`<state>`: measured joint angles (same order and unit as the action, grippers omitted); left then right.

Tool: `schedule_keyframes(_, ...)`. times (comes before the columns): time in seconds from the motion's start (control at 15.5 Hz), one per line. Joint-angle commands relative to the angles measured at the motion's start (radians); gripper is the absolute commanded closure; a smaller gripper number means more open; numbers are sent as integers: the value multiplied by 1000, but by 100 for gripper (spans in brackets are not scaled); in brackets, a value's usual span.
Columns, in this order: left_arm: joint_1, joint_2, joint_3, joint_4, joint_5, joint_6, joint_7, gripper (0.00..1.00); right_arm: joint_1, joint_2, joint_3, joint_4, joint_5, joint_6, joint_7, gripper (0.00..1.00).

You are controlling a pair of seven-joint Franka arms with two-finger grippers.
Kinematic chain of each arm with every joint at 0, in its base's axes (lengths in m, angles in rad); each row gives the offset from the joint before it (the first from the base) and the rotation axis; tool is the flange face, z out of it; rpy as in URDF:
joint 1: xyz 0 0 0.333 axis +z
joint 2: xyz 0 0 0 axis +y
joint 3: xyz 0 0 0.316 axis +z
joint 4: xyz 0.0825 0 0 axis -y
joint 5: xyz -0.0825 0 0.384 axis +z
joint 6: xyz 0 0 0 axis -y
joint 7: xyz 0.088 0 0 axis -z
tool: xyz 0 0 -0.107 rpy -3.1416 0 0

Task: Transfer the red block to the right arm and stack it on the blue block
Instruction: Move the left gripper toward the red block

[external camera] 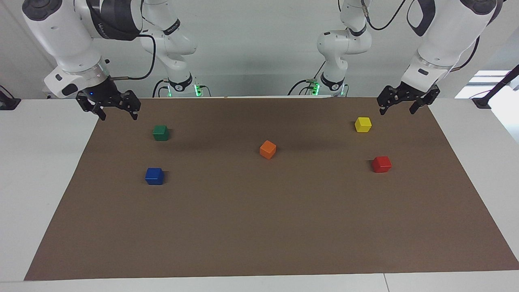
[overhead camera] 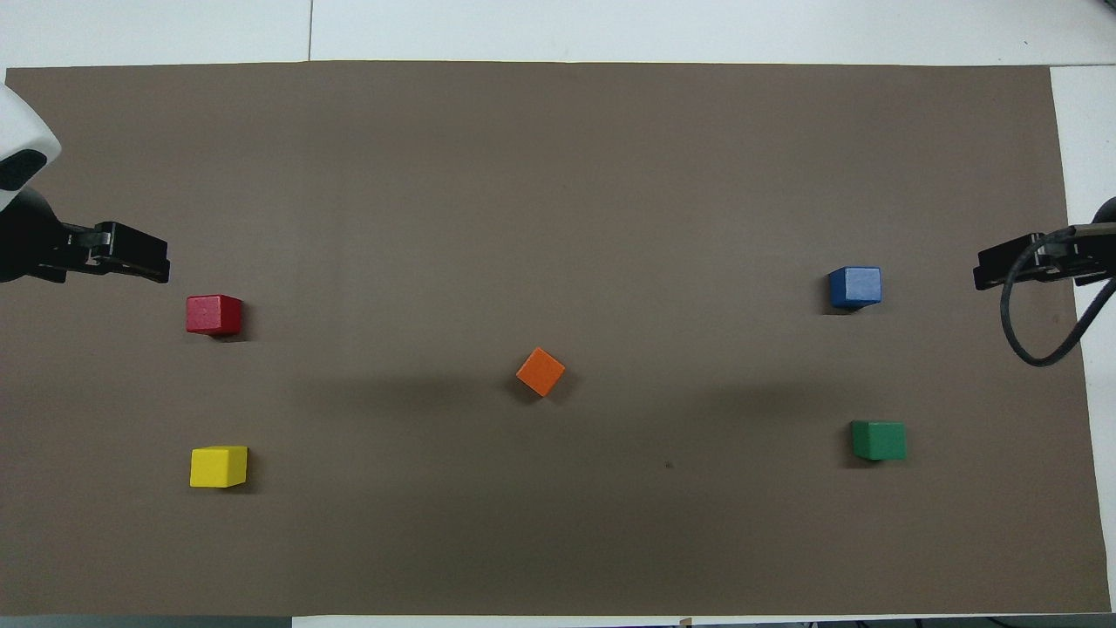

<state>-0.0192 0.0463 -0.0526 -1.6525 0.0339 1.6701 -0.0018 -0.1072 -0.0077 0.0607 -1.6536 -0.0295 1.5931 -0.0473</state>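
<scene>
Plainly, red block [external camera: 382,164] is a small bright red cube, flat on the brown mat [external camera: 259,227] toward the left arm's end, farther from the robots than the yellow cube [external camera: 363,124]. Blue block [external camera: 154,176] sits toward the right arm's end, well apart. White tabletop [external camera: 36,162], pale wall. Five cubes total, one each: red, blue, yellow, green [external camera: 161,132], orange [external camera: 268,149]. Left gripper [external camera: 401,104] and right gripper [external camera: 115,111] hover over the mat's left and right sides, jaws apart, empty.
</scene>
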Motion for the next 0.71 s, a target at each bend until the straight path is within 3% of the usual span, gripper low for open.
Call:
schedule_keyframes(0.0,-4,-2,34,-127,6,144,86,0,-17,-20,13,-26,-12,10,-20,0)
schedule_keyframes(0.45,-1,35,83,-251,4,270,100,0,-8,-28,14,-34,-7,-2,-26,0)
schedule_keyframes(0.65,1,46,103,-317,4,384,100,0,-17,-28,14,-35,6,4,-25,0)
